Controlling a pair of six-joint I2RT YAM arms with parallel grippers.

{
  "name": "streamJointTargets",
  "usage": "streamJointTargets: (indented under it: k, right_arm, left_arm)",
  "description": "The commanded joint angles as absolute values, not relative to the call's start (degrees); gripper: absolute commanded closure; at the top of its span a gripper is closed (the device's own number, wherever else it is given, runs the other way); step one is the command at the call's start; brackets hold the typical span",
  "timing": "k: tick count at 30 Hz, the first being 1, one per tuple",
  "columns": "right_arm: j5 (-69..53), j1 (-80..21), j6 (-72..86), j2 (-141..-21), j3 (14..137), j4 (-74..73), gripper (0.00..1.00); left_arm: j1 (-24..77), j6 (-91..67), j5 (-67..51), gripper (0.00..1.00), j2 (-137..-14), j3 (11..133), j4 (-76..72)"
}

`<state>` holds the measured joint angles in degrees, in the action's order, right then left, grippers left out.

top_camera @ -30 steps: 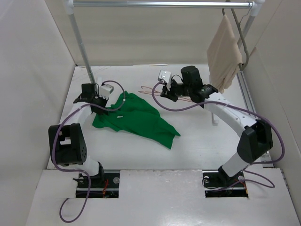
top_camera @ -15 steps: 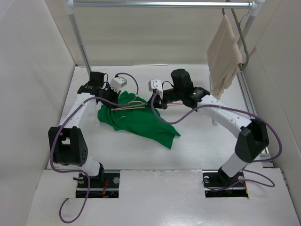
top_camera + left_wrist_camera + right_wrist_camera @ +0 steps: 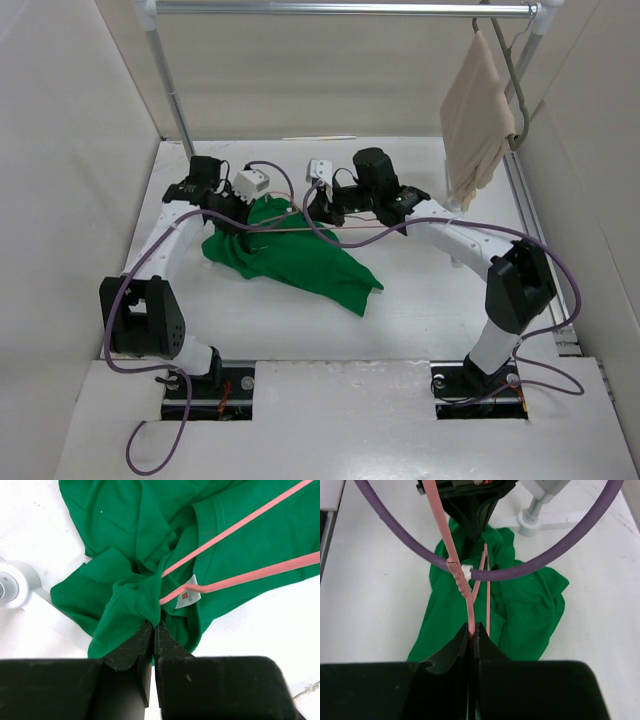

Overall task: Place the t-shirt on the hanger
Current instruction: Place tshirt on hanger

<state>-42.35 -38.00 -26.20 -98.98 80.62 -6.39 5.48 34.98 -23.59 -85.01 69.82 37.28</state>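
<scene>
The green t-shirt (image 3: 300, 255) lies crumpled on the white table, left of centre. My left gripper (image 3: 238, 215) is shut on a fold of it near the collar (image 3: 154, 625); a white label (image 3: 187, 596) shows beside the neck opening. My right gripper (image 3: 322, 212) is shut on the thin pink hanger (image 3: 300, 228) just below its twisted neck (image 3: 471, 627). It holds the hanger roughly level over the t-shirt (image 3: 520, 605). Two hanger wires (image 3: 240, 577) cross the fabric, and one end reaches into the collar folds next to the label.
A beige cloth (image 3: 475, 110) on a grey hanger hangs from the metal rail (image 3: 340, 8) at the back right. The rack's post (image 3: 175, 100) and its foot (image 3: 10, 582) stand close behind my left gripper. Purple cables (image 3: 520, 567) loop over the work area. White walls enclose the table.
My right gripper has carried the hanger leftward from the table's back centre until it lies over the shirt's collar. My left gripper has lifted the collar fold and shifted slightly right and back.
</scene>
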Motion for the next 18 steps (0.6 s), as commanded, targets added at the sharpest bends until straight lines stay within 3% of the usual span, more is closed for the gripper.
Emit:
streamJointTargets:
  k: [1, 9, 18]
  right_arm:
    - [-43.1, -38.9, -23.4, -98.0, 80.9, 1.4, 1.0]
    - [-51.9, -39.6, -21.5, -99.8, 82.4, 6.4, 1.0]
    - [-61.9, -35.3, -8.1, -100.5, 76.1, 28.4, 1.0]
  left_arm:
    - [5.9, 35.8, -25.9, 1.0, -82.4, 70.2, 38.2]
    - [5.9, 29.5, -37.8, 1.0, -83.8, 81.3, 40.5]
    - [7.0, 27.1, -52.8, 1.0, -85.0, 92.4, 41.8]
